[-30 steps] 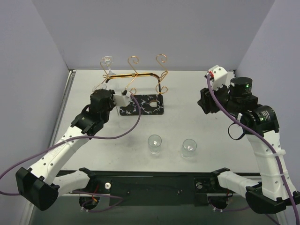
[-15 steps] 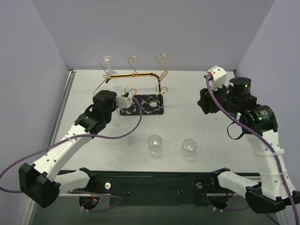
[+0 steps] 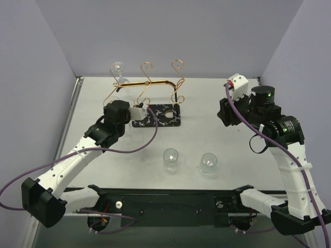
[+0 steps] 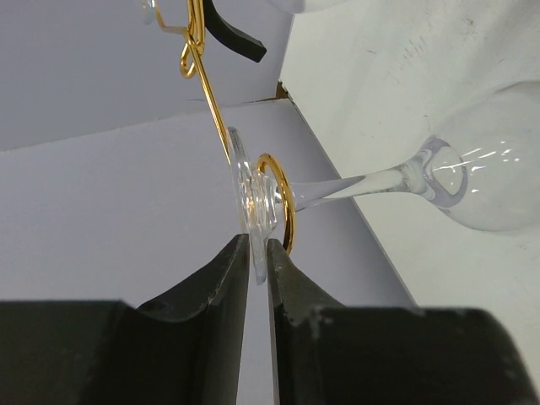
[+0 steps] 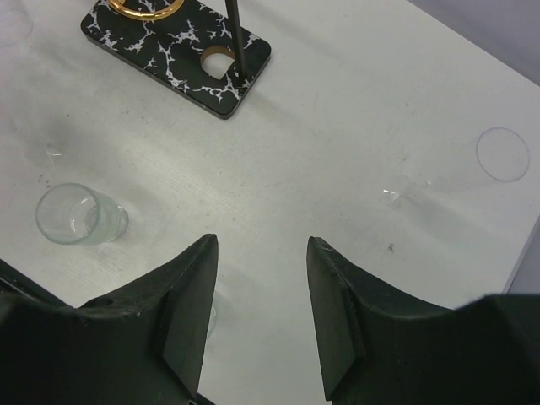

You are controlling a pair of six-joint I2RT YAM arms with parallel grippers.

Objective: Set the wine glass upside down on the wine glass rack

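Observation:
The wine glass (image 4: 363, 181) hangs upside down, its stem through a gold loop (image 4: 287, 211) of the wine glass rack (image 3: 150, 82). Its bowl (image 4: 498, 169) is below the loop and shows faintly in the top view (image 3: 136, 135). My left gripper (image 4: 257, 245) (image 3: 138, 108) is shut on the rim of the glass's foot, just above the loop on the rack's near side. My right gripper (image 5: 260, 245) (image 3: 223, 112) hovers open and empty over the table, right of the rack.
Another glass (image 3: 118, 70) hangs upside down at the rack's far left loop. Two upright glasses (image 3: 170, 157) (image 3: 208, 161) stand near the front; one of them (image 5: 76, 215) appears in the right wrist view. The rack's black veined base (image 5: 169, 42) lies mid-table. Walls enclose the sides and back.
My left arm has shifted slightly right and nearer with the glass foot in its jaws, which have eased a touch. The right arm has hardly moved.

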